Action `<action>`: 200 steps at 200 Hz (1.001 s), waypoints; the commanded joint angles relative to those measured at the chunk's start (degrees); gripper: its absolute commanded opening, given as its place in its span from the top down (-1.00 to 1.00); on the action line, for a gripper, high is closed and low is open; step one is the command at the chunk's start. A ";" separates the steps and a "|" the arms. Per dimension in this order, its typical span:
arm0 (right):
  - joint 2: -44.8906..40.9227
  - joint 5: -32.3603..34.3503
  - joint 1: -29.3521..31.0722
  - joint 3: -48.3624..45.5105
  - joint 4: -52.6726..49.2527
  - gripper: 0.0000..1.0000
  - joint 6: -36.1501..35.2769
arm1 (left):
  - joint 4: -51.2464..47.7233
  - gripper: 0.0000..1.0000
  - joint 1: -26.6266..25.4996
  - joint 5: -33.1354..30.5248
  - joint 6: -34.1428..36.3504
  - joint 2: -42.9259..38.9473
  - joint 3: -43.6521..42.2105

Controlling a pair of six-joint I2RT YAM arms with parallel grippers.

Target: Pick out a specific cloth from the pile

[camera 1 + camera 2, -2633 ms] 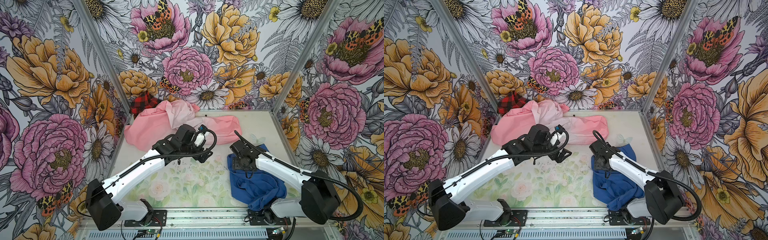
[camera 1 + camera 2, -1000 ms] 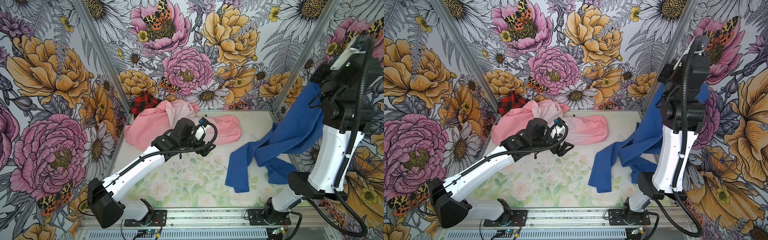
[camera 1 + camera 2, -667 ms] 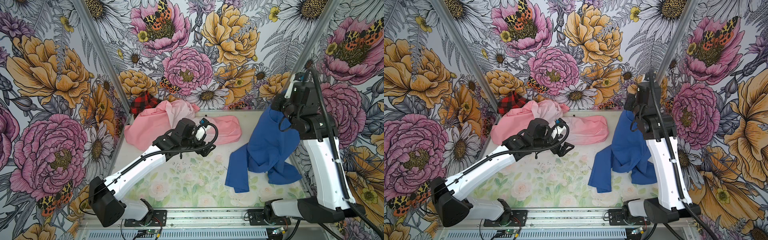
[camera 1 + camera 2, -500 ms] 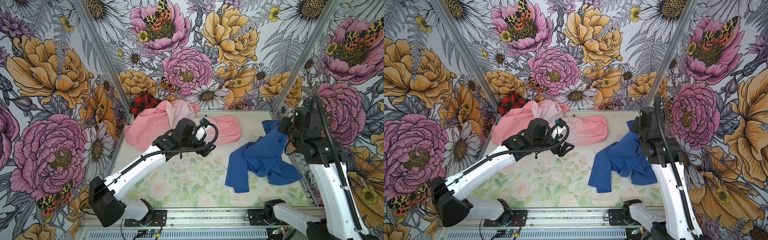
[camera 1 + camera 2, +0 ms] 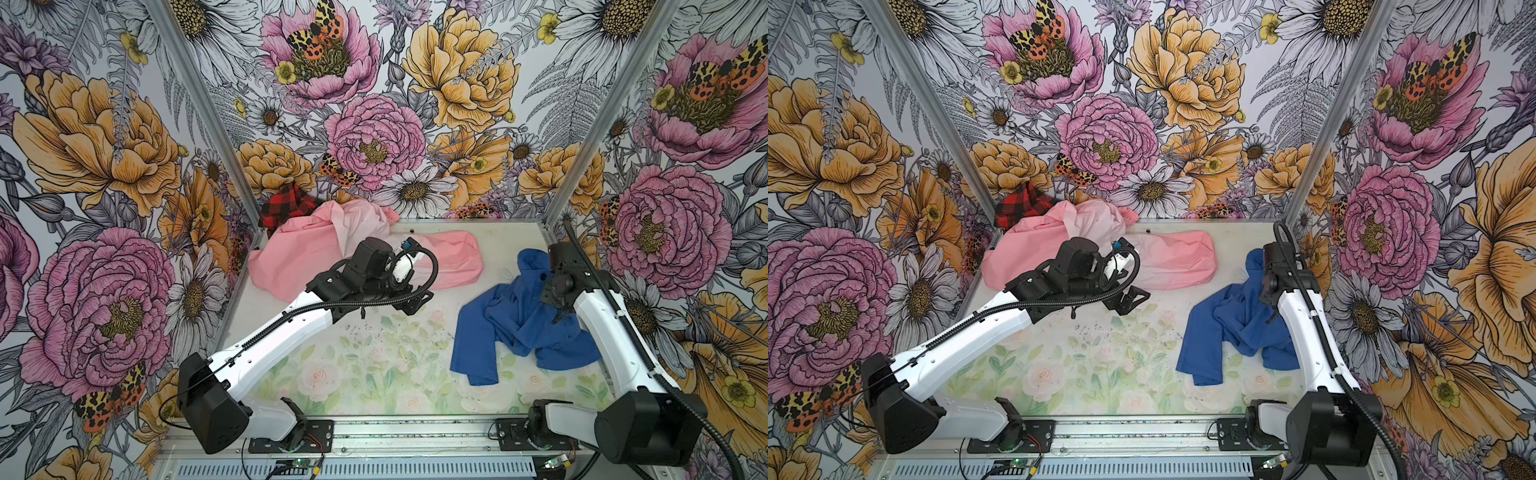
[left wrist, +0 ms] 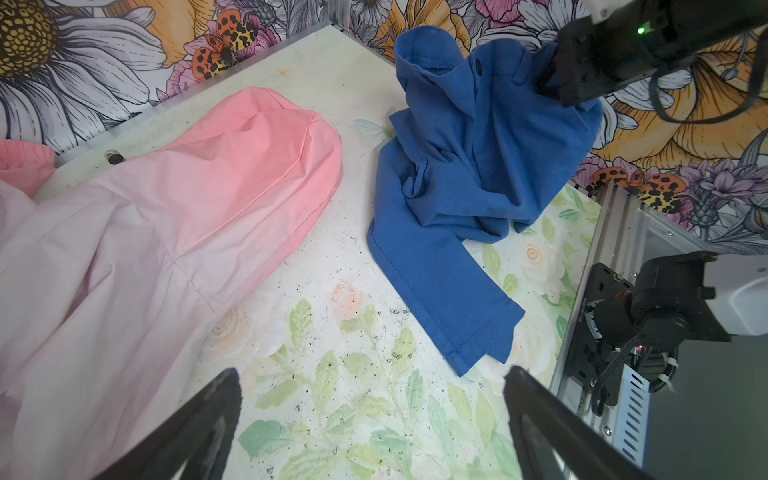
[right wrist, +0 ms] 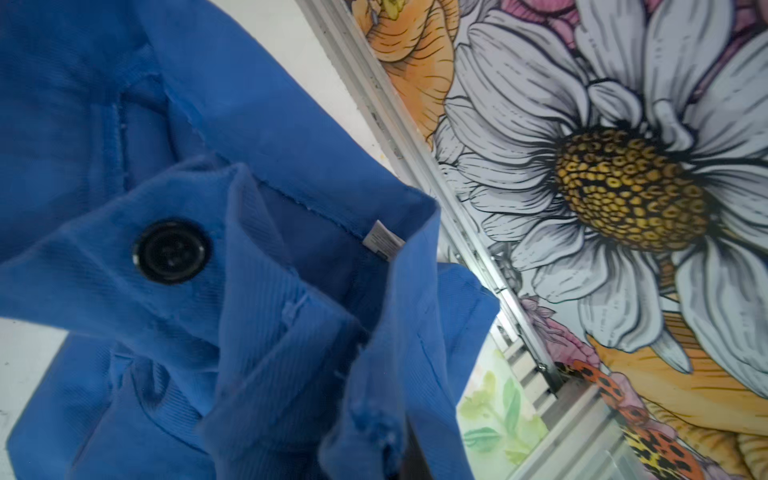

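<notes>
Right gripper (image 6: 548, 79) sits at the collar of the cloth (image 5: 511, 324), which lies just apart from the pile (image 5: 316, 245); it pinches the cloth.

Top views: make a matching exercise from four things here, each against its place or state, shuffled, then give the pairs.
1. royal-blue collared shirt
2. red-and-black plaid cloth
3. salmon pink garment
4. left pincer

A. tucked in the far left corner
B. open, above the middle of the table
C. crumpled on the right side
D. spread across the far half

Pairs: 1-C, 2-A, 3-D, 4-B
</notes>
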 commanded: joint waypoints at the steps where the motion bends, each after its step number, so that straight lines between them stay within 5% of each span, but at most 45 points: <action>1: 1.40 -4.53 2.77 2.54 3.20 0.13 -4.06 | 0.49 -0.98 -0.24 4.92 1.89 -1.46 -0.31; 26: -4.16 4.05 10.83 -0.92 2.29 -0.47 -3.26 | -0.56 -0.98 -0.50 11.85 3.50 -2.36 -1.03; 59: -5.43 1.43 12.80 -2.49 -4.41 -0.98 0.77 | -1.53 -0.98 -0.97 11.77 4.97 -1.96 -1.47; 140: -3.32 13.64 39.05 6.07 -12.66 -0.99 10.18 | -2.05 -0.98 -0.53 10.41 4.97 -1.84 -0.94; 173: 1.83 3.85 46.09 2.13 -12.26 -0.96 10.95 | -5.70 -0.98 0.44 9.39 3.42 -2.07 0.96; 200: 5.43 2.68 52.15 -2.00 -12.23 -0.89 24.20 | -8.81 -0.98 1.27 8.39 0.37 -7.67 -1.28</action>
